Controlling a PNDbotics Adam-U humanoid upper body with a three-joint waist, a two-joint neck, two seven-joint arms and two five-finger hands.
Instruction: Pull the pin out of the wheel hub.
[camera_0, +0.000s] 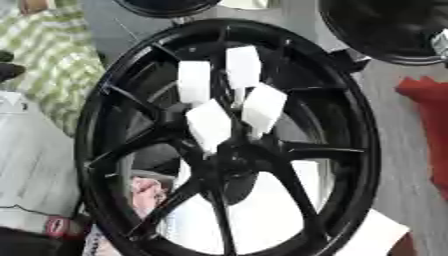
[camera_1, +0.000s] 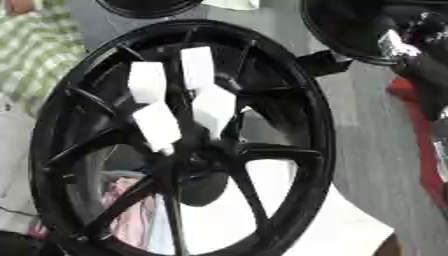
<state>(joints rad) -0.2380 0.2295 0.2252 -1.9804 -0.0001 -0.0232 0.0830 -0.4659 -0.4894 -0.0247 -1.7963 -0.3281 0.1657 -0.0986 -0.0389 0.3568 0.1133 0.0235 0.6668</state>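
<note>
A large black spoked wheel fills both views, tilted towards me. Its hub sits a little below the middle, where the spokes meet. Several white blocky pieces stand out of the spokes just above the hub; the lowest one reaches down to the hub. I cannot make out which of them is the pin. My right arm, black with a silver part, comes in at the upper right edge, beyond the wheel's rim and apart from the white pieces. My left hand just shows at the left edge.
A second black wheel lies at the upper right and a third at the top edge. A red thing is on the right, a green-striped cloth on the left. White sheet shows through the spokes.
</note>
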